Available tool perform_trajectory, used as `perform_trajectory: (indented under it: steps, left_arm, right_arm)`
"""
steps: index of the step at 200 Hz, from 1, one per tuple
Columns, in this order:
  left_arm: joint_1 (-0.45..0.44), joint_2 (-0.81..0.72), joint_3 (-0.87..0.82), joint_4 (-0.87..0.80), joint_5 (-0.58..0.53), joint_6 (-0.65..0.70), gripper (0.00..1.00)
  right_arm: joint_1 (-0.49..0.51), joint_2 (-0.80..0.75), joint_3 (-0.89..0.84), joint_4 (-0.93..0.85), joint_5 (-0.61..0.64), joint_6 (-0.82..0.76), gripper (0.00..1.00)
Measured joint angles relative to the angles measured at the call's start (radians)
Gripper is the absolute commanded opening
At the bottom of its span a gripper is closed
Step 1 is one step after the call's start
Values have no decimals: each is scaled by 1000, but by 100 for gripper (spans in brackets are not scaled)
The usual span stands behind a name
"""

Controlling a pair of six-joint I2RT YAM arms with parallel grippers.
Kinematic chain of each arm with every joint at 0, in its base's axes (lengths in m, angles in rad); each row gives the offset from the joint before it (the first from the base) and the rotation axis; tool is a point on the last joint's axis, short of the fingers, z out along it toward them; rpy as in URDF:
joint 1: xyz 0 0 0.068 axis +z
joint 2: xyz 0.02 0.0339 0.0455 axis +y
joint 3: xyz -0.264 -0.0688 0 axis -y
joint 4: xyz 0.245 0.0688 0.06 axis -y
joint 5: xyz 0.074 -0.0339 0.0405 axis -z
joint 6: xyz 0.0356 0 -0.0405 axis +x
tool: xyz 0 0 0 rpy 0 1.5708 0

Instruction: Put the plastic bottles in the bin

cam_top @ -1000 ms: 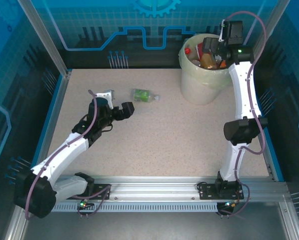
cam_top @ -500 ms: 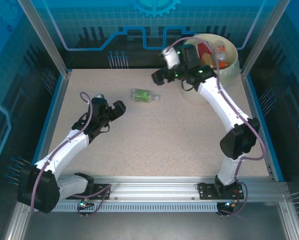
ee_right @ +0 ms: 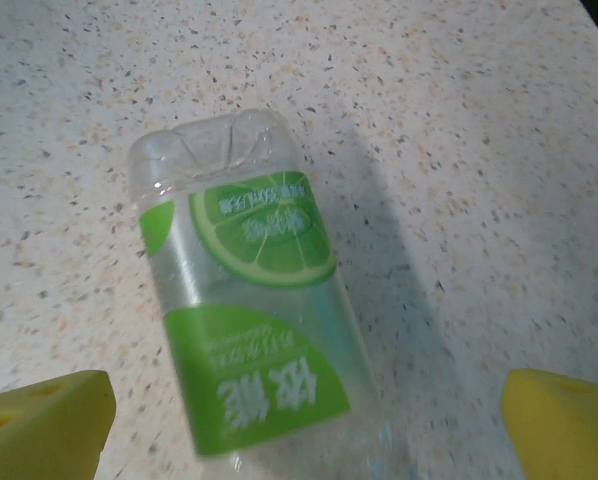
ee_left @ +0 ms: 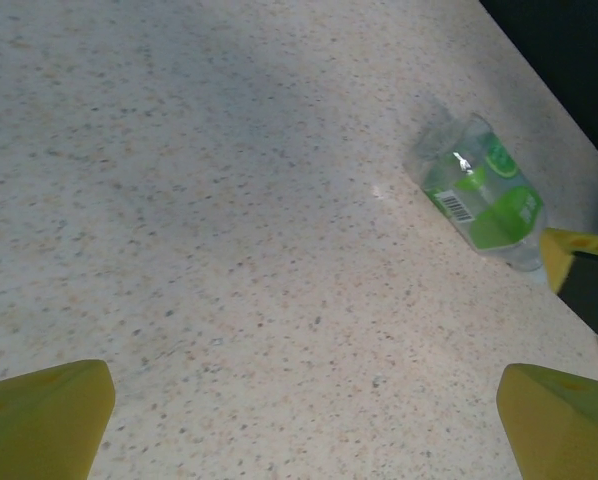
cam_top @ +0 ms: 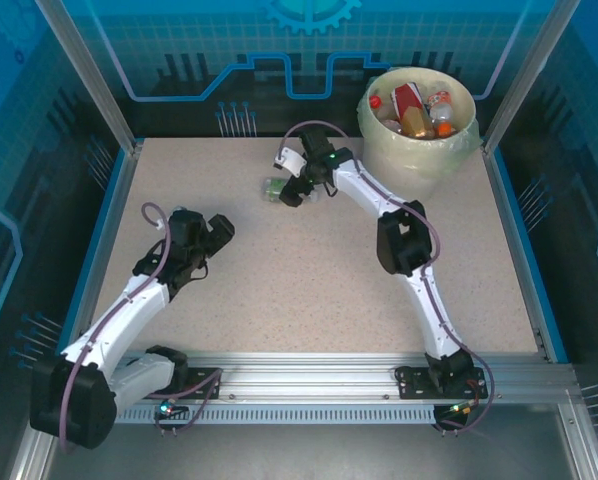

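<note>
One bottle (cam_top: 275,188) with a green label lies on its side on the speckled table (cam_top: 309,290). It is near the back, a bit left of the middle. The right claw (cam_top: 291,188) hangs just over it. Its two yellow fingers (ee_right: 39,415) are spread wide, one on each side of the bottle, and they hold nothing. I cannot tell if they touch the bottle. The left claw (cam_top: 217,228) is lower down and to the left, well apart from the bottle. It is wide too and holds nothing. The bin (cam_top: 419,165) stands in the far right corner, well apart from the lying bottle. Other bottles (cam_top: 415,108) are piled inside it, some with red or orange caps. Blue walls (cam_top: 39,150) stand round the table.
</note>
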Motion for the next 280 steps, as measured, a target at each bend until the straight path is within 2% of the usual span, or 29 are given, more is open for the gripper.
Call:
perform_trajectory:
  steps: [30, 66, 78, 87, 97, 154, 187, 221, 253, 280]
  left_arm:
    - [4, -23, -17, -20, -17, -7, 99]
    - [8, -22, -29, -24, -23, -6, 99]
    - [8, -18, -29, -22, -23, -6, 99]
    - [8, -14, -29, -23, -23, -6, 99]
    - [8, -8, -29, -22, -23, -6, 99]
    - [8, -3, -34, -2, -3, 6, 99]
    - [9, -1, -95, 161, 136, 21, 99]
    - [2, 46, -121, 341, 289, 29, 99]
    - [-49, 79, -114, 432, 340, 64, 99]
    - [-88, 121, -90, 471, 346, 69, 99]
  right_arm:
    - [3, 113, 151, -39, -5, -34, 98]
    - [16, 163, 195, -72, -1, -72, 92]
    - [23, 172, 201, -83, -5, -80, 88]
    - [28, 177, 203, -90, -8, -89, 76]
    - [34, 179, 204, -97, -8, -89, 69]
    - [49, 156, 181, -112, -4, -37, 56]
    - [49, -14, -3, -101, -4, 16, 54]
    - [41, -327, -255, -36, -10, 79, 54]
    - [-10, -587, -371, 23, -32, 153, 53]
    - [-128, -733, -404, 47, -56, 237, 53]
